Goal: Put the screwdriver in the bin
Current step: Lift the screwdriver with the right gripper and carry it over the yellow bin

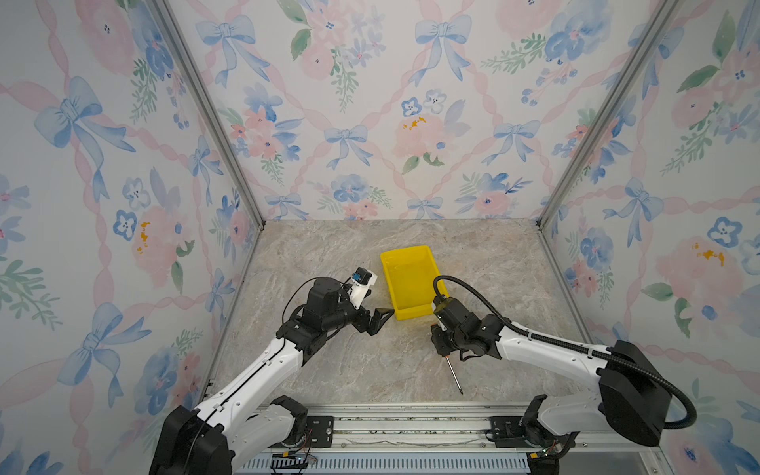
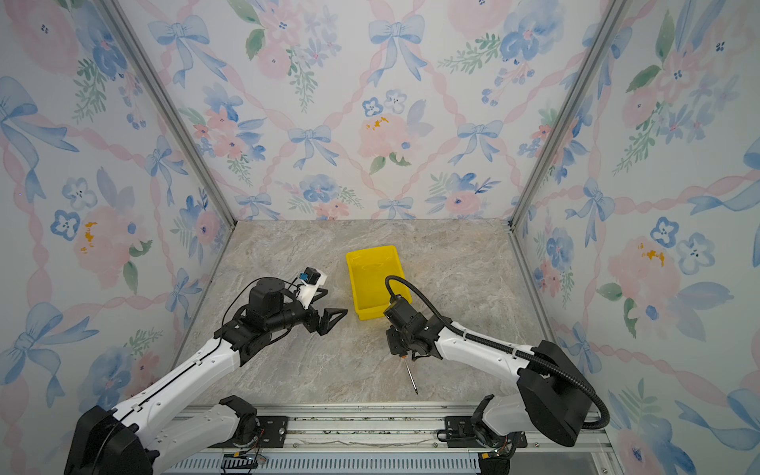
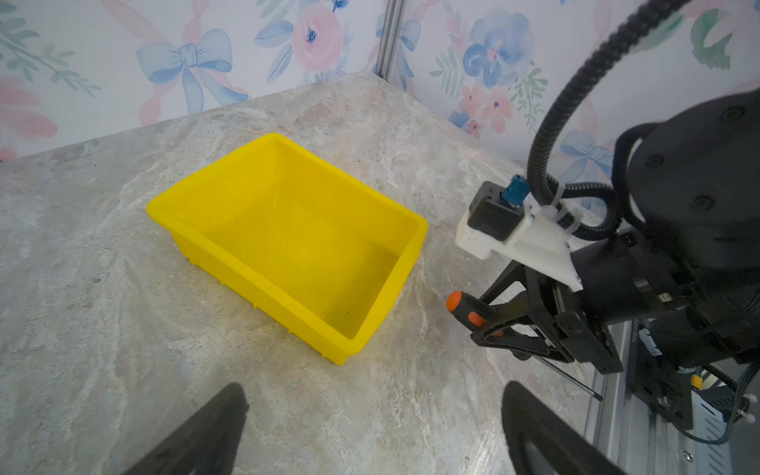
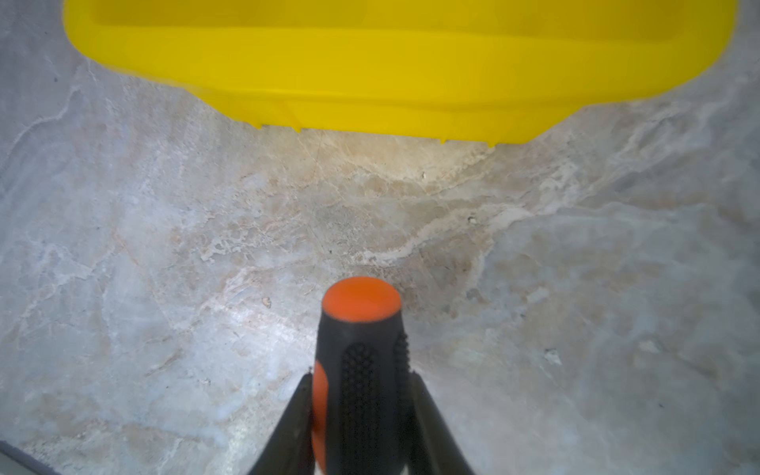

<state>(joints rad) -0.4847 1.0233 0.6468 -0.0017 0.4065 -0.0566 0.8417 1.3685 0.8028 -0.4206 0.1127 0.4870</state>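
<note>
The screwdriver (image 4: 362,329), black-handled with an orange end cap, is held up just in front of the bin's near short wall. My right gripper (image 4: 360,376) is shut on its handle (image 3: 464,306). The thin shaft (image 1: 454,376) (image 2: 410,376) sticks out behind the gripper (image 1: 439,343) (image 2: 397,343) toward the table's front edge. The yellow bin (image 1: 413,312) (image 2: 372,314) (image 3: 296,246) (image 4: 390,82) stands empty mid-table. My left gripper (image 3: 374,395) is open with nothing between its fingers. It hovers left of the bin's near corner in both top views (image 1: 384,314) (image 2: 337,314).
Floral walls close in the marble table (image 1: 370,370) on three sides. An aluminium rail (image 1: 411,423) carrying both arm bases runs along the front edge. The right arm's black cable hose (image 1: 473,292) arches over the bin's near right corner.
</note>
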